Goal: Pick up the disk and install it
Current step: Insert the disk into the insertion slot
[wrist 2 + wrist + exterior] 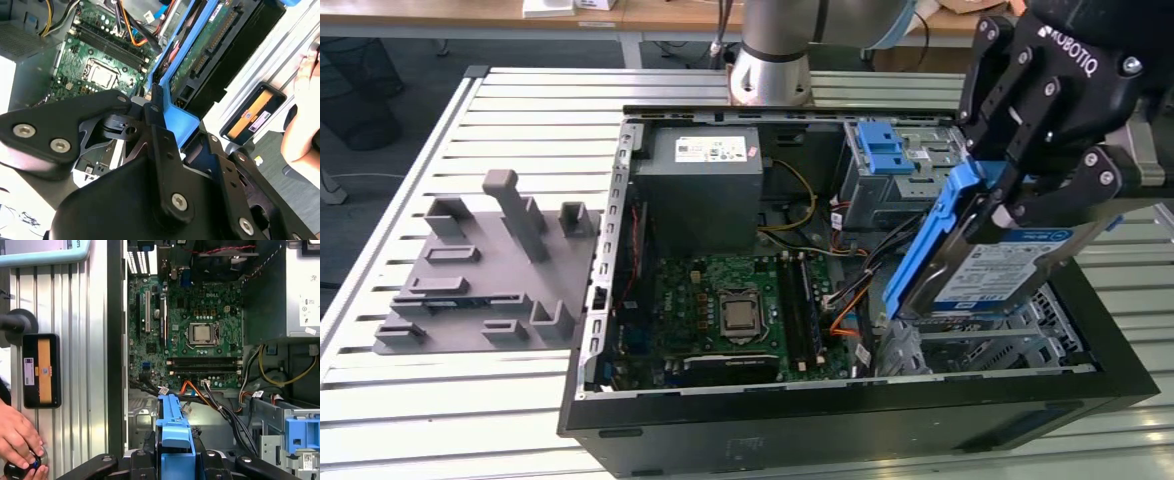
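- disk [994, 270]: off the counter, in the air, tilted steeply on edge, label side showing in the exterior view.
- Blue bracket [927, 240] frames it. In the first wrist view the bracket [175, 425] sits edge-on between the gripper's links.
- In the second wrist view the disk's green board side [205, 55] and its connector face the camera.
- gripper [1025, 195]: closed on the disk's upper end, one jaw each side of the bracket. Black linkages are up close in the second wrist view [150, 125].
- Disk hangs over the metal cage [987, 340] at the case's side on the exterior view's right. Its lower end is down by the cage rim; can't tell if they touch. Not seated.
- case [827, 430]: open, lying on its side on the slatted counter [454, 400].
- Inside the case: motherboard [734, 300] in the middle, with the CPU in its socket seen in the first wrist view [202, 334].
- Grey PSU [700, 185] is at the far end of the case, and the blue latch [881, 145] is just beside it toward the exterior view's right.
- cables [847, 325]: orange and black, running between the motherboard and the cage.
- Grey fixture [480, 270] sits on the counter, right next to the case on the exterior view's left.
- Arm base [774, 50] is behind the case.
- In the first wrist view, a device [42, 370] with an orange screen lies on the counter beside the case, with a person's hand [17, 440] on a dark knob near it.
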